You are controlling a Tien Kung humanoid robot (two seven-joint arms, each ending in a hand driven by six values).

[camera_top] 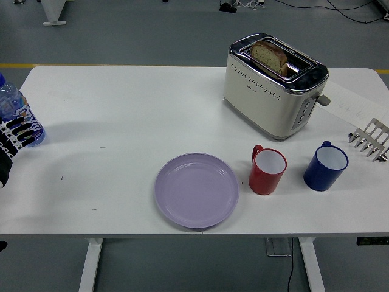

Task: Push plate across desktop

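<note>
Plate at bench front centre; left robot hand at far left edge, clear of it.

The lilac plate (196, 190) lies flat near the front edge of the white bench (134, 115), nothing on it and nothing touching it. Just to its right stands a red mug (267, 171), then a blue mug (326, 165), both upright with handles toward the back left. Behind the mugs sits a cream toaster (273, 85) with a slice of bread (269, 57) standing up out of its slot. A metal rack (369, 140) rests at the right edge. The left robot hand (11, 141) shows only partly at the left border, fingers extended and apart, holding nothing, just in front of a water bottle (14, 111). It is well apart from the plate.
</note>
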